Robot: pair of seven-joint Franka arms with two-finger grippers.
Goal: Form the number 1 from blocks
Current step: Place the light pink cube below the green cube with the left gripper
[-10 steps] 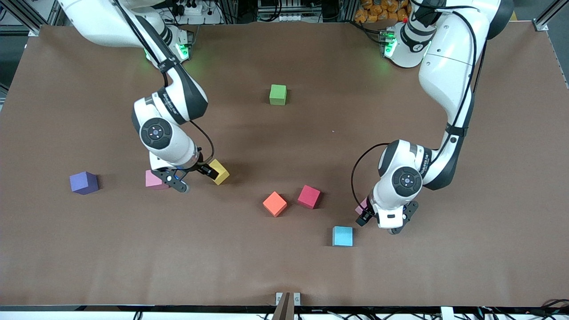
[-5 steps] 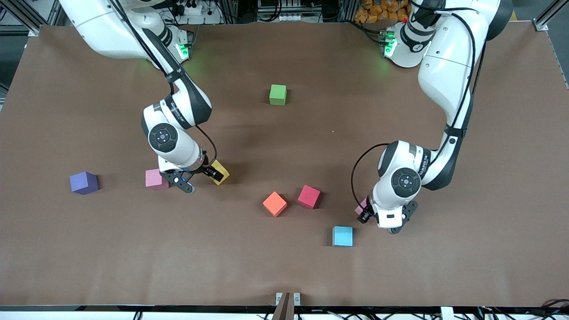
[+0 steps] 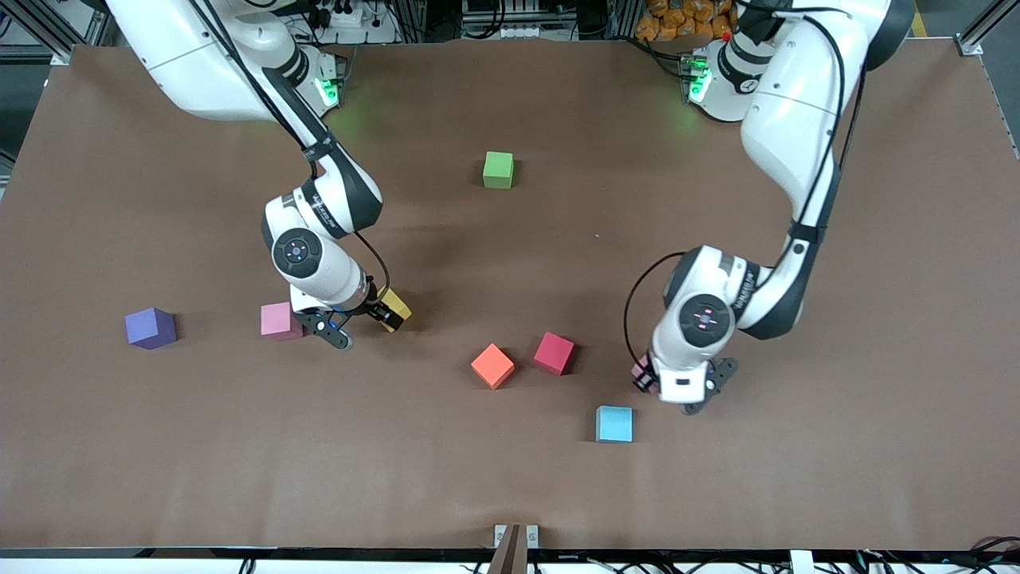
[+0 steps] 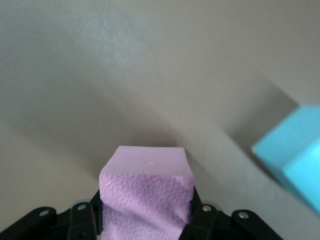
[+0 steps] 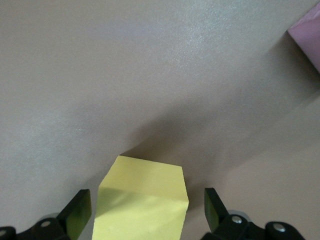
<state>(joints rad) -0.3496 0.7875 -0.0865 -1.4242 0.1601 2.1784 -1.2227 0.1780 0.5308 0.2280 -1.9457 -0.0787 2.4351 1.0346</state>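
The left gripper (image 3: 647, 381) is now closing on a small matte pink foam cube (image 4: 146, 192), whereas a second ago its fingers stood apart around it; the cube is between the fingers (image 4: 202, 220) with the light-blue cube (image 3: 614, 423) just beside the tool, so one block is judged about to be secured for carrying toward the figure 1. The right gripper (image 3: 360, 317) has been lowered toward the table and is held open, its fingers (image 5: 212, 202) standing apart either side of the small matte yellow foam cube (image 5: 144, 200), not yet gripped. As cubes, neither has a long axis; the pink one's faces are squared to the fingers, the yellow one is slightly turned.
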